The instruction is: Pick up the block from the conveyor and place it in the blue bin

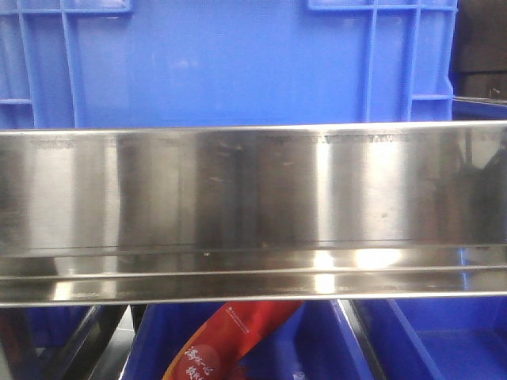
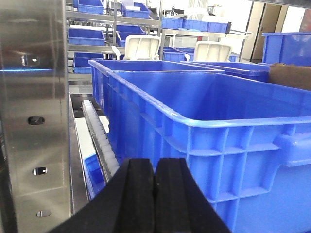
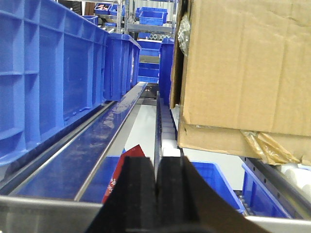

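Nothing looked done yet – no block in view, and both the left gripper [image 2: 154,194] and right gripper [image 3: 156,194] were pressed closed, empty, beside a blue bin [image 2: 233,131]

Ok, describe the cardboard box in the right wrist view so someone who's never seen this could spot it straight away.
Start from the long row of blue bins along the left side and look across to the right. The cardboard box fills the upper right, above a lower blue bin. It is the only tan, creased cardboard thing among blue plastic, with crinkled clear tape at its bottom edge.
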`<act>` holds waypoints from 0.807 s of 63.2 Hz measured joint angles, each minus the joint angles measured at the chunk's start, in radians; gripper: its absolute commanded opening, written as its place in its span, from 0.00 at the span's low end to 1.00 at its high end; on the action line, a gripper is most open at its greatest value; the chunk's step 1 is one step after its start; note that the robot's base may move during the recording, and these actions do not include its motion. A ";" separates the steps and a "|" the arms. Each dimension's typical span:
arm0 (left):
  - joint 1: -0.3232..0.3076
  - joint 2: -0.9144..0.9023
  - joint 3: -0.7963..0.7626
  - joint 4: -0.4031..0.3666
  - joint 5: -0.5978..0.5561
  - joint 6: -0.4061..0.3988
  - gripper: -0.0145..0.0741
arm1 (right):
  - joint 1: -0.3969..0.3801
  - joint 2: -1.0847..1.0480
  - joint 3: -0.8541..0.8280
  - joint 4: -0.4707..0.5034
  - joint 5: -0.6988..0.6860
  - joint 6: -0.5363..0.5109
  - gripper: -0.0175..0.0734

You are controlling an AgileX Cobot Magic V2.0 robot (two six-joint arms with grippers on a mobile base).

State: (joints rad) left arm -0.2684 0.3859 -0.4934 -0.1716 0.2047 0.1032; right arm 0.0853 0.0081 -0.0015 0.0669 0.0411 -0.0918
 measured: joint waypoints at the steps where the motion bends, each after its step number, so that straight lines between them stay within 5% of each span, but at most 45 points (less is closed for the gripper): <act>1: 0.000 0.000 0.000 0.000 0.000 0.000 0.04 | 0.000 0.000 0.000 0.000 0.000 0.004 0.01; 13: 0.000 0.000 0.000 0.000 0.000 0.000 0.04 | 0.000 0.000 0.000 -0.002 -0.002 0.117 0.01; 51: 0.000 0.000 0.000 0.000 0.000 0.000 0.04 | 0.000 0.000 0.000 -0.002 0.018 0.137 0.01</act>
State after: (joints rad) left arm -0.2684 0.3859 -0.4934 -0.1716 0.2047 0.1032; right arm 0.0853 0.0081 -0.0015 0.0650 0.0586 0.0454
